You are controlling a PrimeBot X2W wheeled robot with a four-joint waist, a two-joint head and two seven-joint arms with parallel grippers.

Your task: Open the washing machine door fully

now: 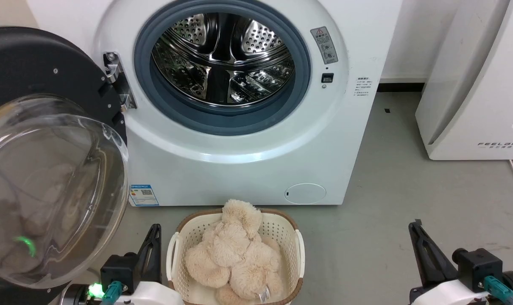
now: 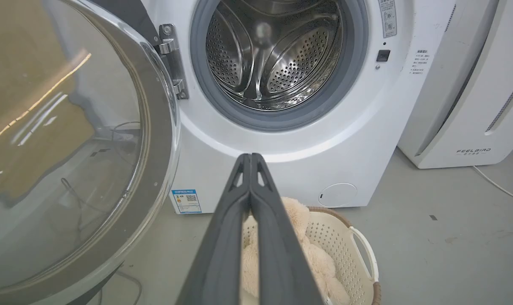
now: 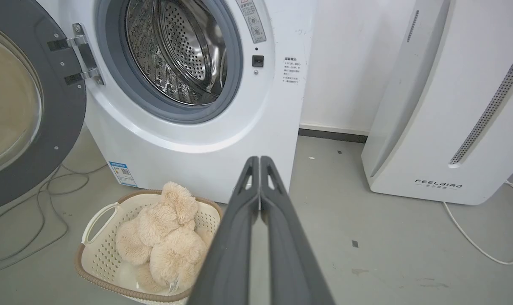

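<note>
1. Head view: the washing machine door [image 1: 48, 161], a black disc with a bulging glass bowl, stands swung wide at the left of the washing machine [image 1: 239, 169]. It hangs from its hinge [image 1: 118, 84], well clear of the steel drum [image 1: 222, 59].
2. The left end effector [image 1: 156, 232] sits low, near the door's lower edge. Its fingers are pressed together and hold nothing.
3. The right end effector [image 1: 415, 228] sits low at the right over the grey floor [image 1: 388, 190], likewise closed and empty.
4. Between them, a cream basket [image 1: 299, 250] holding a fluffy beige toy [image 1: 235, 254] stands just before the machine.
5. A white appliance [image 1: 472, 84] stands near the machine's right side.
</note>
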